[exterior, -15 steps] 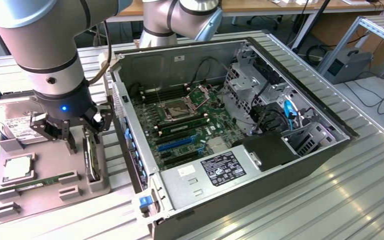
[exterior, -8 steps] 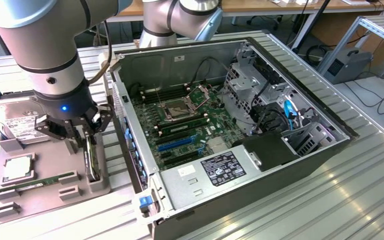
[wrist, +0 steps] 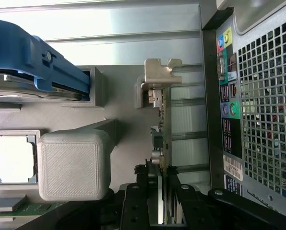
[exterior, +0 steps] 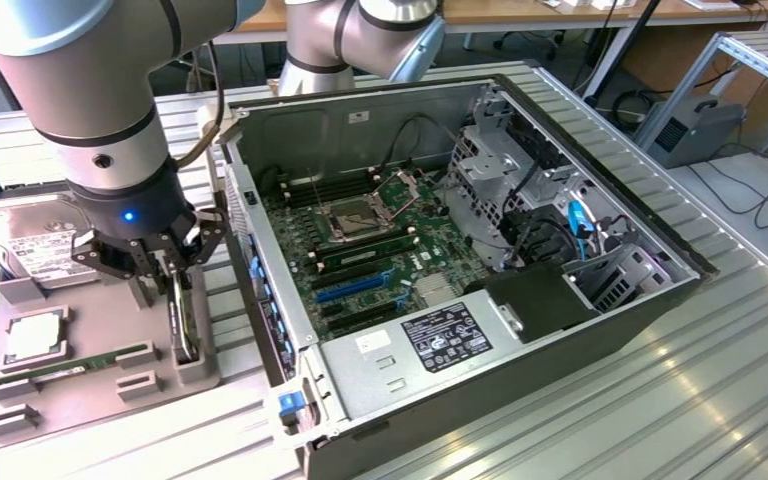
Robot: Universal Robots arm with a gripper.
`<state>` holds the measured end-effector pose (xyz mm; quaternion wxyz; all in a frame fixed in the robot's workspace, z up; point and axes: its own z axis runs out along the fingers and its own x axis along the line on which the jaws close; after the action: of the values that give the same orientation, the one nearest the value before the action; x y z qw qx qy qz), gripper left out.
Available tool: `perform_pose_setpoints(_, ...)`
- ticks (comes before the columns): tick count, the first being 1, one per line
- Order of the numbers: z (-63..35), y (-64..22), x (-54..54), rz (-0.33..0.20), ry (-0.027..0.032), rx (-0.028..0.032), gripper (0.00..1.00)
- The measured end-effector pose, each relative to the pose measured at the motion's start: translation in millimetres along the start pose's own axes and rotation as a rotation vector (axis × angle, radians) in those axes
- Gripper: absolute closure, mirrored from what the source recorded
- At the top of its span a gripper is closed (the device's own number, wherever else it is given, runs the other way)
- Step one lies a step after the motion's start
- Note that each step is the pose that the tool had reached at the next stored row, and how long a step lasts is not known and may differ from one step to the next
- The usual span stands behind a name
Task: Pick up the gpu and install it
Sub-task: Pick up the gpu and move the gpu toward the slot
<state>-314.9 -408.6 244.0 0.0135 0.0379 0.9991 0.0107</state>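
tool (wrist: 163, 168) part-open astride upright gpu (wrist: 165, 115), grey tray (wrist: 71, 163), beside computer case (wrist: 263, 96)

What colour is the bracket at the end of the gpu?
Silver-grey bracket on the green-edged gpu; it shows best in the wrist view.

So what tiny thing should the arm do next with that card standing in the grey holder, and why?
Probably a short, straight lift, once its hold is sure. The gripper is down over the gpu, which stands on edge in a slot of the grey holder. With its lower edge seated in that slot, a sideways pull would likely jam it.
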Motion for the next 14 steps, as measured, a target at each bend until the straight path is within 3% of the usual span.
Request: perform_pose_setpoints(14,-0.4,0.0,0.0,0.000,-0.0001,0.0000,0.73)
